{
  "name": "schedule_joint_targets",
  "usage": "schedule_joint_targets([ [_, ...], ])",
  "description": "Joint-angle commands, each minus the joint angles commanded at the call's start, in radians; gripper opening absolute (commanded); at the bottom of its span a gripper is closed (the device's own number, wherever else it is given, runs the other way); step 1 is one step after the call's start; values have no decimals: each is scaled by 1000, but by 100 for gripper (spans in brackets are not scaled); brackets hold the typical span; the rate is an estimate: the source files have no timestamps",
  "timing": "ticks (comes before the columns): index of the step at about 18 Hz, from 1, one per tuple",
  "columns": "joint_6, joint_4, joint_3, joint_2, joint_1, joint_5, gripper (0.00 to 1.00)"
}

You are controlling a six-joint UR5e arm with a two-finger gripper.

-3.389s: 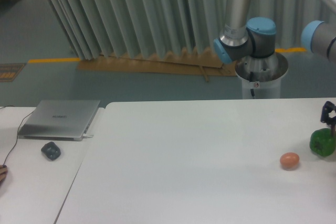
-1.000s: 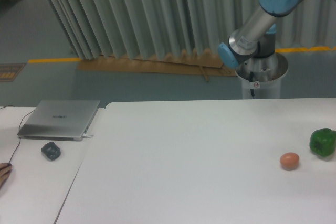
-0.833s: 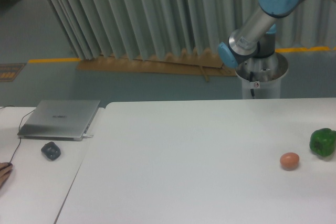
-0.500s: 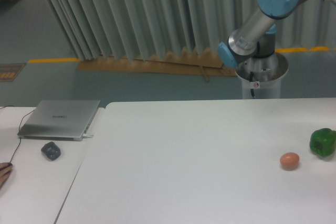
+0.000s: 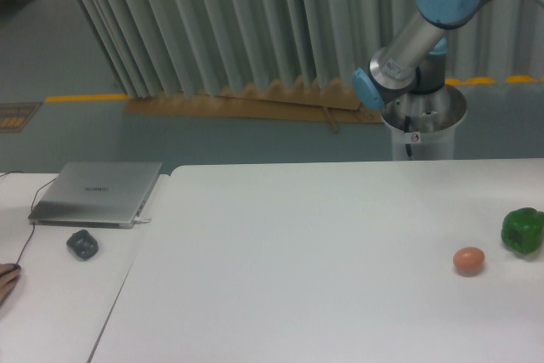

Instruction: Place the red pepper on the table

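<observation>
So the arm (image 5: 425,19) has swung down and off to the far right since a few seconds back, when the claw sat just above the green pepper (image 5: 522,229). Now the claw's out of frame, so we can't say whether it's open, closed or carrying anything. No red pepper anywhere we can see either. The counter (image 5: 297,261) just has the green pepper at the right edge and the egg (image 5: 468,260) near it. Our guess: it's off fetching the red one.

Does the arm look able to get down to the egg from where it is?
Probably yes: the egg lies in the open on the table, apart from the green pepper. The fingers themselves are out of view.
</observation>
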Motion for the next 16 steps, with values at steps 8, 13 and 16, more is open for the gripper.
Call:
schedule_joint_targets([
  [8, -2, -83, 9, 44, 2, -9, 37],
  [13, -18, -179, 9, 100, -1, -9, 37],
  [16, -29, -238, 9, 132, -5, -34, 37],
])
